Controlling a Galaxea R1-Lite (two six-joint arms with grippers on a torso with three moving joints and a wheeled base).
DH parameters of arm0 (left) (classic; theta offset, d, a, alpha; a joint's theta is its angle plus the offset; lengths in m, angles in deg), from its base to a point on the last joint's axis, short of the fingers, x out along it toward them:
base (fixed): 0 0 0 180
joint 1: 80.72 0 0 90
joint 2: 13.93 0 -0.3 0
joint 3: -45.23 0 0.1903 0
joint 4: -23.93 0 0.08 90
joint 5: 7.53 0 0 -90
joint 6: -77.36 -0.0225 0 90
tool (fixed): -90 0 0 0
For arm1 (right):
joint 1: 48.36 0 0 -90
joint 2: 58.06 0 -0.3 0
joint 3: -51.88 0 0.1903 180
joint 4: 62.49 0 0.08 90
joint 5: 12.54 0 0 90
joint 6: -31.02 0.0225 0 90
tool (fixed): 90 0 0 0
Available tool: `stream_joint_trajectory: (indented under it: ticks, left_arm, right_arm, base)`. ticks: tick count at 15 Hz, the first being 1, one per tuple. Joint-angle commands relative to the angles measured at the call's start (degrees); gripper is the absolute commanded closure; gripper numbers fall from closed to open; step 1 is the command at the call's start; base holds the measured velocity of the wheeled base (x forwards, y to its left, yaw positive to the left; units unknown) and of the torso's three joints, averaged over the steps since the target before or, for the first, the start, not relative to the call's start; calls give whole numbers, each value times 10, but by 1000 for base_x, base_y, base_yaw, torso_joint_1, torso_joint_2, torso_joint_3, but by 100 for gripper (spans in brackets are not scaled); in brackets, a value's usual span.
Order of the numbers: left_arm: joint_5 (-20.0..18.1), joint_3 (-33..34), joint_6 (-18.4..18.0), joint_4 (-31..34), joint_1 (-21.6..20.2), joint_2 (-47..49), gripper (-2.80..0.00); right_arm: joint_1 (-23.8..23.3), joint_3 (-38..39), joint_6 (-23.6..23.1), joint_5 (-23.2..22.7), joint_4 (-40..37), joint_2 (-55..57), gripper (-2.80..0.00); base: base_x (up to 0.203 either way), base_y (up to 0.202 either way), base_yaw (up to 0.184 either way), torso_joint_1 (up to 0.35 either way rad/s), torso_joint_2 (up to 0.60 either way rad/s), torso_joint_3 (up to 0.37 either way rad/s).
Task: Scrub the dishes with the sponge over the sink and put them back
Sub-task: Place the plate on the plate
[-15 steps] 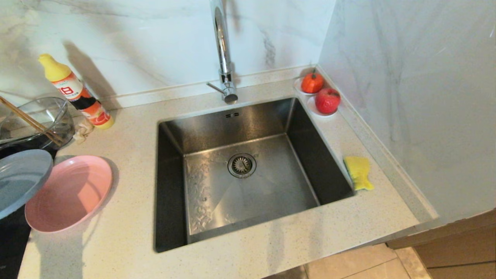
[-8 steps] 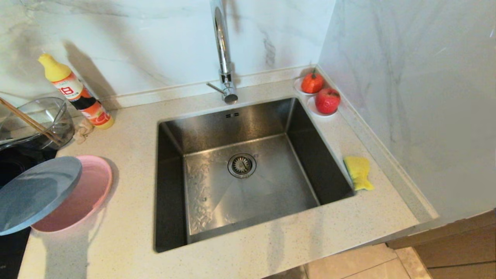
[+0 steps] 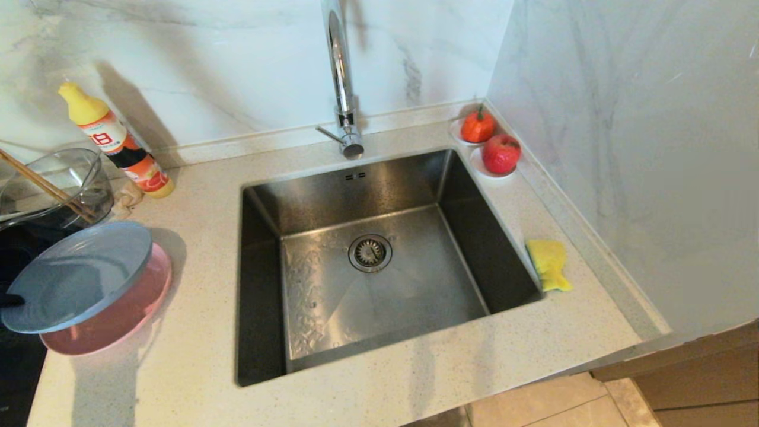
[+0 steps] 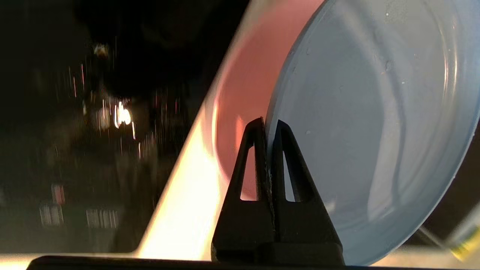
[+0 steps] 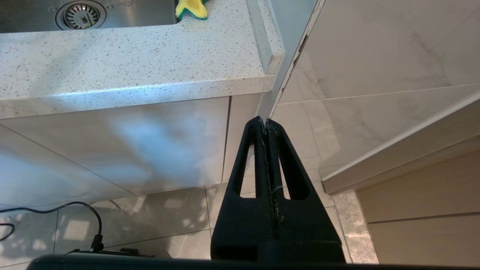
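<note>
My left gripper (image 4: 269,125) is shut on the rim of the light blue plate (image 3: 77,276), which hangs tilted just above the pink plate (image 3: 127,317) on the counter left of the sink (image 3: 415,296). Only a dark tip of that gripper (image 3: 9,299) shows in the head view. In the left wrist view the blue plate (image 4: 367,131) covers much of the pink plate (image 4: 243,86). The yellow sponge (image 3: 548,264) lies on the counter right of the sink. My right gripper (image 5: 265,122) is shut and empty, parked low in front of the cabinet; the sponge (image 5: 191,8) shows beyond it.
A tall chrome faucet (image 3: 341,77) rises behind the basin. A detergent bottle (image 3: 112,142) and a glass bowl with chopsticks (image 3: 53,184) stand at the back left. Two fruits on saucers (image 3: 501,153) sit at the back right by the marble wall. A black surface (image 3: 18,367) borders the counter's left end.
The blue plate has travelled right with my left gripper, from the left edge to above the pink plate, now covering most of it. The right arm has stayed still.
</note>
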Motion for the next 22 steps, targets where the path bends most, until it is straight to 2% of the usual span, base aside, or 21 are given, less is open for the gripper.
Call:
stream_joint_trajectory:
  ticks: [1,6,10,15,22]
  left_arm:
    - [-2,-1,3,-34,9,19,0]
    - [-5,7,2,-89,25,36,0]
    - [-5,42,2,-150,40,42,0]
    - [-3,43,3,-183,51,41,0]
    - [12,43,-5,-185,50,38,0]
  right_arm:
    - [0,0,0,0,0,0,0]
    - [0,0,0,0,0,0,0]
    - [0,0,-1,0,0,1,0]
    - [0,0,0,0,0,0,0]
    - [0,0,-1,0,0,0,0]
  base:
    - [0,0,0,0,0,0]
    - [0,0,0,0,0,0]
    - [0,0,0,0,0,0]
    - [0,0,0,0,0,0]
    - [0,0,0,0,0,0]
